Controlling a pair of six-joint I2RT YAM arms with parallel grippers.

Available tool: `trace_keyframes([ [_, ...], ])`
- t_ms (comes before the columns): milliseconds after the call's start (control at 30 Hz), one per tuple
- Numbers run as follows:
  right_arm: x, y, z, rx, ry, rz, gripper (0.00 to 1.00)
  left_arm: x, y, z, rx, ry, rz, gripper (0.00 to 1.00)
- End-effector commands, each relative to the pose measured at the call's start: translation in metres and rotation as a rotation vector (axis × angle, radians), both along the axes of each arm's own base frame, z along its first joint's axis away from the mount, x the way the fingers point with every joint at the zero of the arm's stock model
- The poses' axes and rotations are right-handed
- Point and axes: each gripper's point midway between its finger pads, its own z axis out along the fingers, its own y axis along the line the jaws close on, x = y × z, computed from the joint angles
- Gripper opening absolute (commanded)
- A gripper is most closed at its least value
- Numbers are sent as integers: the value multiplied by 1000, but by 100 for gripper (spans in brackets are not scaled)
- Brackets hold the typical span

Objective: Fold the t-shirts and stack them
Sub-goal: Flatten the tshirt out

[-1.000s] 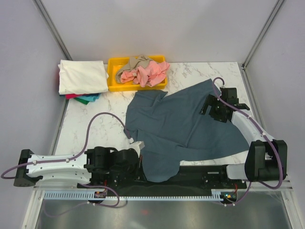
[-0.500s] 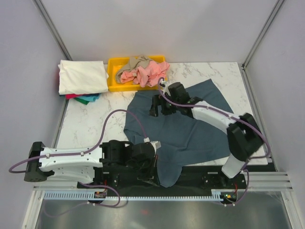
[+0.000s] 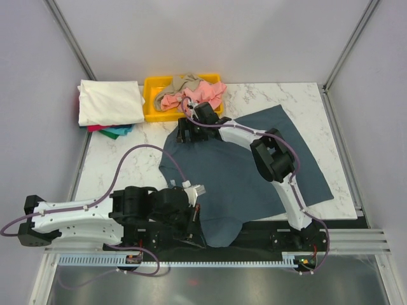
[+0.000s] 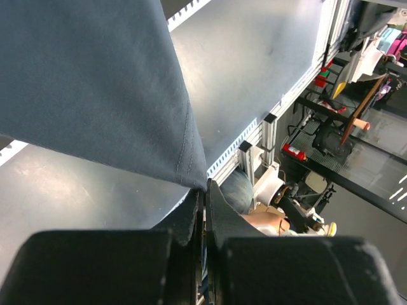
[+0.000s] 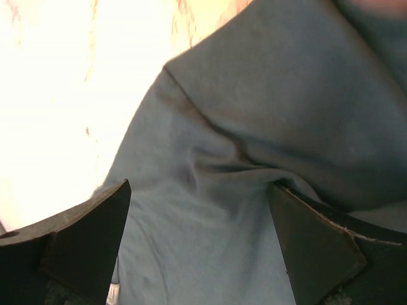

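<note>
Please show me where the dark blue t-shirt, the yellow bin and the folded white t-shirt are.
dark blue t-shirt [image 3: 229, 171]: top view, middle of its body
yellow bin [image 3: 163, 116]: top view, front wall
folded white t-shirt [image 3: 109, 101]: top view, upper face

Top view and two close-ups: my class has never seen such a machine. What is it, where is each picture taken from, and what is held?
Two robot arms stand at a table's near edge. The wide picture looks down from above; each close-up comes from a camera on one wrist. A big blue shirt lies spread on the table. The left hand is shut on its near edge. The right hand hangs open over its far corner, beside a yellow bin of crumpled shirts. Folded shirts are stacked left of the bin.
</note>
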Motion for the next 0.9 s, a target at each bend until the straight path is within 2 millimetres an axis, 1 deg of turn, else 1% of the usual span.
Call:
trace_keyframes([
  [0, 38, 3, -27, -78, -29, -52, 98, 1, 16, 2, 0, -8, 14, 2],
  [33, 45, 6, -45, -91, -18, -55, 98, 1, 19, 2, 6, -11, 20, 2],
  [100, 67, 12, -38, -65, -57, -80, 98, 4, 25, -2, 27, -22, 34, 2],
  [167, 90, 30, -14, 26, -132, -94, 98, 5, 30, -5, 37, -26, 39, 2],
  [200, 95, 34, -6, 56, -153, -103, 98, 5, 32, -6, 39, -26, 47, 2],
  [267, 97, 43, 21, 142, -182, -93, 98, 8, 38, -8, 47, -31, 69, 2],
  [300, 96, 44, 17, 145, -178, -95, 98, 9, 39, -9, 52, -35, 73, 2],
  [333, 91, 47, 33, 179, -185, -73, 98, 10, 42, -8, 46, -40, 82, 2],
  [367, 88, 47, 39, 194, -193, -63, 98, 13, 45, -9, 48, -51, 100, 2],
  [400, 81, 43, 31, 180, -171, -52, 98, 14, 49, -11, 61, -55, 110, 2],
  [433, 76, 43, 49, 196, -186, -37, 98, 15, 52, -13, 67, -57, 120, 2],
  [467, 69, 40, 54, 192, -192, -2, 98, 19, 55, -13, 66, -72, 138, 2],
  [500, 62, 34, 51, 174, -182, 13, 98, 20, 58, -16, 76, -79, 145, 2],
  [533, 56, 33, 79, 189, -217, 34, 98, 22, 63, -19, 94, -87, 155, 2],
  [567, 48, 27, 85, 162, -230, 72, 98, 26, 65, -21, 103, -103, 167, 2],
  [600, 41, 21, 109, 163, -260, 86, 98, 28, 67, -22, 109, -117, 172, 2],
  [667, 29, 9, 128, 137, -279, 107, 98, 33, 71, -24, 127, -142, 188, 2],
  [700, 23, -1, 127, 108, -283, 111, 98, 32, 72, -24, 125, -143, 185, 2],
  [733, 15, -12, 163, 122, -334, 102, 98, 37, 73, -26, 128, -166, 203, 2],
  [767, 13, -28, 169, 96, -332, 72, 98, 41, 74, -26, 128, -182, 215, 2],
  [800, 17, -64, 183, 17, -367, -90, 98, 43, 75, -30, 137, -196, 217, 2],
  [867, 23, -139, 176, -131, -320, -375, 98, 50, 76, -33, 149, -233, 235, 2],
])
